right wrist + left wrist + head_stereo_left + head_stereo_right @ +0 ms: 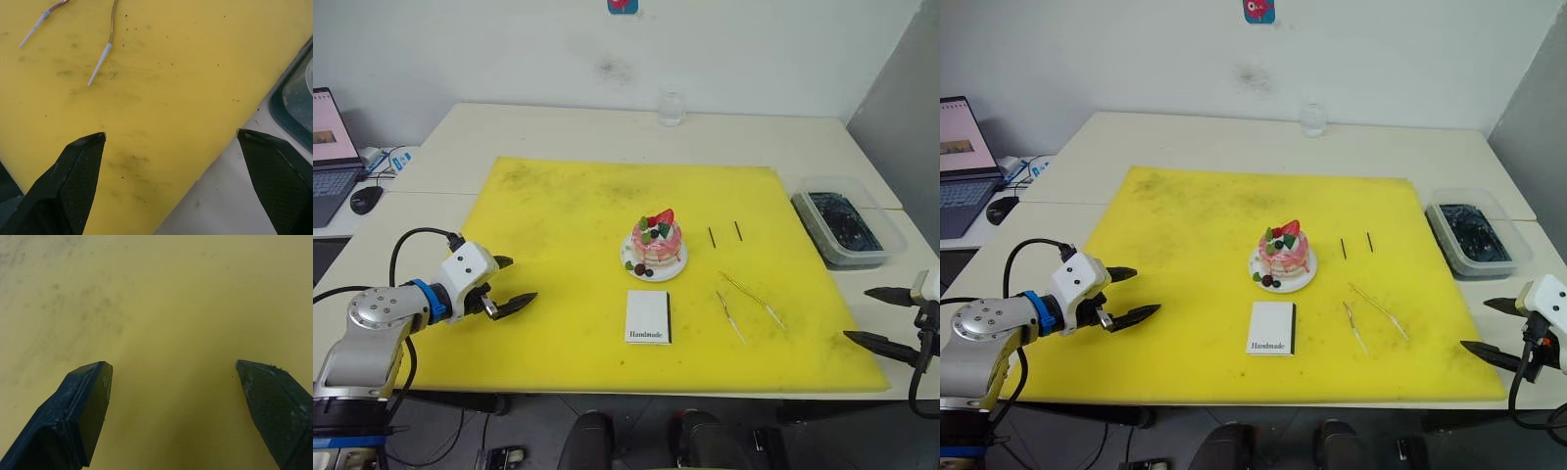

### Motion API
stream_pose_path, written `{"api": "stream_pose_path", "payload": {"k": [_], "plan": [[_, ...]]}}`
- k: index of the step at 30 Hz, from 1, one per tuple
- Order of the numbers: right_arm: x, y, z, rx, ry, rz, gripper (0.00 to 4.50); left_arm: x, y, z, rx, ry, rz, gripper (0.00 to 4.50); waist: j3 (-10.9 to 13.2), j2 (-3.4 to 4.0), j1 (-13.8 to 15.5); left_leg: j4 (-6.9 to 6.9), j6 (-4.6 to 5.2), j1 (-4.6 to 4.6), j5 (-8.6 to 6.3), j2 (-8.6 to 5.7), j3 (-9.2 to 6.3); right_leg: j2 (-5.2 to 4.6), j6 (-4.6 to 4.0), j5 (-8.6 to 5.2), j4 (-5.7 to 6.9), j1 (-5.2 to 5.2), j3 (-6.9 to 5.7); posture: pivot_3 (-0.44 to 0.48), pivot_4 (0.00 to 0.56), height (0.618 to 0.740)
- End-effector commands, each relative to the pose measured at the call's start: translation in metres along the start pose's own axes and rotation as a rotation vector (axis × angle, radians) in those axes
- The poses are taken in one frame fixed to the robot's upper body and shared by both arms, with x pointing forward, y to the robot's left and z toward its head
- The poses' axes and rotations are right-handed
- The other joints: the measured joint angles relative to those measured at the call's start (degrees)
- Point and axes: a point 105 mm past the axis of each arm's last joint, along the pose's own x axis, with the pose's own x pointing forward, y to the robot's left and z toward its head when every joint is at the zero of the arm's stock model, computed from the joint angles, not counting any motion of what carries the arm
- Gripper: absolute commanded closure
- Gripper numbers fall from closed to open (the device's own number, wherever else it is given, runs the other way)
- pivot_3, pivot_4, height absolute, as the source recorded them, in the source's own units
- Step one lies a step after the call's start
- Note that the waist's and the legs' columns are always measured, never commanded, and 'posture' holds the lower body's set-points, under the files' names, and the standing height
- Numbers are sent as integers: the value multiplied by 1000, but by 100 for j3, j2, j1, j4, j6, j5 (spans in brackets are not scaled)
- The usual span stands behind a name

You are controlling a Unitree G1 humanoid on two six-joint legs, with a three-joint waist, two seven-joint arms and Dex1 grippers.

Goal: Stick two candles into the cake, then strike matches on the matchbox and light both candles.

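The pink cake sits on its small white plate in the middle of the yellow mat. In front of it lies the white matchbox. Two short dark matches lie to the right of the cake. Two long thin candles lie nearer the front right, and their pale tips show in the right wrist view. My left gripper is open and empty over the mat's left side. My right gripper is open at the mat's front right corner.
A clear plastic tub with dark contents stands right of the mat. A glass is at the table's far edge. A laptop and mouse sit on the left.
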Motion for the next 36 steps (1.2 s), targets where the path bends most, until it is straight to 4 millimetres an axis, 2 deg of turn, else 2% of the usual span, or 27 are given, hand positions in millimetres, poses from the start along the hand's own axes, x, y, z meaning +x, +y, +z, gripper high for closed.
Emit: {"api": "stream_pose_path", "payload": {"k": [1, 15, 26, 29, 33, 36], "plan": [[-6, -8, 11, -47, -19, -42, 31, -4, 3, 9, 29, -15, -2, 0, 0, 0, 0, 0, 0, 0, 0, 0, 0, 0, 0, 0, 0, 0, 0, 0, 150, 740], [0, 1, 13, -51, -51, -50, 31, -11, 2, 7, -20, -21, -52, 0, 0, 0, -2, 0, 0, 0, 0, 1, 0, 1, 0, 0, 1, 0, -1, 0, 150, 740], [-3, 7, 19, -56, -68, -81, 31, -26, 3, -2, -25, -11, -39, 0, 0, 0, 0, 1, 0, 1, 0, 2, -1, 0, -3, -1, 1, 0, 0, 0, 150, 740], [-6, 8, 23, -65, -78, -95, 31, -28, -7, -6, -20, 28, -97, 0, 0, 1, -6, 1, 0, 2, 0, 2, 1, -1, -4, -2, 1, 0, 2, 0, 150, 740], [-10, 15, 31, -68, -86, -93, 31, -25, -23, 11, -39, -27, -170, 0, 0, 1, -1, -1, 0, 0, 0, 1, 0, -2, -4, -3, 1, -1, 0, 0, 150, 740], [-8, 21, 37, -62, -104, -87, 31, -17, -36, 34, -84, -120, -221, 0, 0, 1, 7, 0, 0, 0, 0, 2, -5, -2, -4, -2, 1, 1, -5, 0, 150, 740]]}}
